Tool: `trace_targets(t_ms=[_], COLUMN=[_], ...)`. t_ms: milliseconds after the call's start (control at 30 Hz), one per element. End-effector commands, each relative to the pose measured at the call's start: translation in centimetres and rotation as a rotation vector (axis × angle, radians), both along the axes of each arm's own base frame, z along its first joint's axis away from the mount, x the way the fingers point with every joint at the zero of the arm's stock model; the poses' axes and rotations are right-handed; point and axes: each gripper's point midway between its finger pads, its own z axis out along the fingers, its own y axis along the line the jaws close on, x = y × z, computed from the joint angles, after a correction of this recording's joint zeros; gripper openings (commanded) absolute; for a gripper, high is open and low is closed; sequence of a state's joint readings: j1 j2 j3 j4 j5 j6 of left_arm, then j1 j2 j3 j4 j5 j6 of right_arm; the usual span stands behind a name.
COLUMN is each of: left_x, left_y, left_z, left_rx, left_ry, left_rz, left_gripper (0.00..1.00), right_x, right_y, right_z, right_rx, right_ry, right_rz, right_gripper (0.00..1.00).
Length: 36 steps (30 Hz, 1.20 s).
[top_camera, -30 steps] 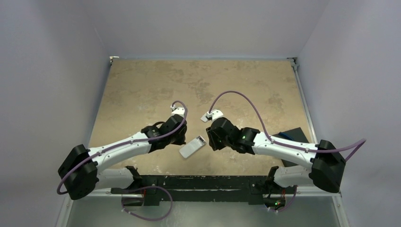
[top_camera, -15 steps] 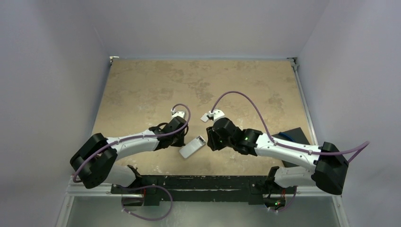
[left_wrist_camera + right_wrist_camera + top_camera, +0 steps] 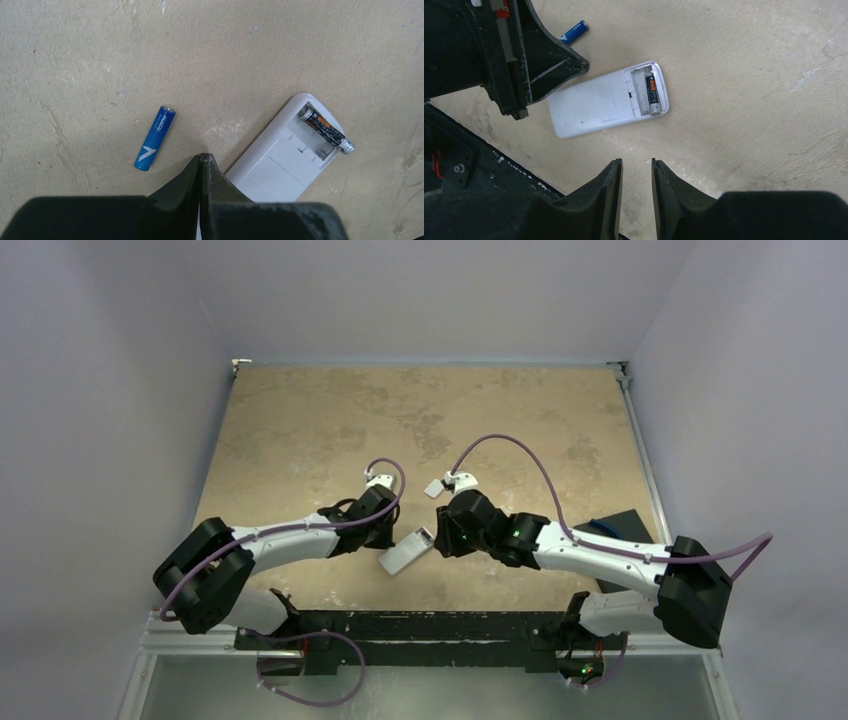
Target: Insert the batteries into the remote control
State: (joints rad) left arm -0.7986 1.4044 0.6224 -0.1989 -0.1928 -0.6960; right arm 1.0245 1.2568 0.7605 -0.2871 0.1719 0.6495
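Note:
The remote control [image 3: 405, 552] lies back up on the table between my two grippers, its battery compartment open at the far end. The dark battery [image 3: 325, 129] lies in that compartment's outer slot, also seen as the dark battery [image 3: 651, 92] in the right wrist view. The blue battery [image 3: 154, 138] rests loose on the table left of the remote [image 3: 280, 165]. My left gripper [image 3: 203, 156] is shut and empty, its tips just beside the remote's left edge. My right gripper [image 3: 635, 161] is open and empty, a short way off the remote [image 3: 594, 102].
A black flat object [image 3: 625, 530] with something blue on it sits at the right table edge behind my right arm. The black mounting bar [image 3: 420, 625] runs along the near edge. Walls close the table in on three sides.
My left arm's elbow has swung right and its gripper has edged nearer the remote. My right gripper has crept slightly left toward the remote. The remote and batteries have not moved.

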Motion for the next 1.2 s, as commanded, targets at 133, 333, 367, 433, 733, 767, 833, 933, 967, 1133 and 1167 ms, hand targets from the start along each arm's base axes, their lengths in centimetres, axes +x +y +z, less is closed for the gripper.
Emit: trace_targets(t_ms=[133,333,367,433,733,767,833,933,967,1133,1167], left_x=[-1.5,-2.2,-2.3,-2.7,-4.0,-4.1,-4.4,-5.0,-5.1,-5.9,-6.0], left_y=[-0.5,-0.6,-0.6,-0.6,-0.8,-0.8,-1.0,-1.1,-1.1,-1.2,-1.2], left_z=[-1.3,-1.6,-1.7,-1.9,-2.4,-2.5,-2.5,-2.7,-2.8,-2.9,-2.9], left_rx=[-0.032,-0.038,-0.038,-0.036,-0.049,-0.051,-0.057,-0.066,-0.072,-0.077,-0.077], left_ry=[0.069,0.085,0.087,0.095,0.117,0.121,0.125,0.135,0.137,0.148,0.15], left_rz=[-0.024,-0.028,-0.027,-0.031,-0.034,-0.033,-0.035,-0.035,-0.035,-0.037,-0.036], left_gripper=[0.0,0.0,0.0,0.0,0.0,0.0,0.0,0.0,0.0,0.0,0.0], right_x=[1.3,1.8,1.9,1.9,2.3,2.3,2.4,2.4,2.5,2.5,2.5], right_y=[0.3,0.3,0.3,0.3,0.2,0.3,0.3,0.4,0.4,0.5,0.6], right_z=[0.2,0.3,0.3,0.3,0.3,0.4,0.5,0.6,0.6,0.5,0.5], right_rx=[0.029,0.021,0.021,0.017,0.009,0.009,0.01,0.013,0.011,0.006,0.006], right_ry=[-0.011,-0.016,-0.017,-0.016,-0.019,-0.019,-0.02,-0.022,-0.022,-0.018,-0.017], right_rz=[-0.096,-0.13,-0.131,-0.134,-0.156,-0.156,-0.158,-0.158,-0.157,-0.153,-0.151], right_gripper=[0.35,0.36,0.36,0.36,0.38,0.38,0.38,0.38,0.38,0.38,0.38])
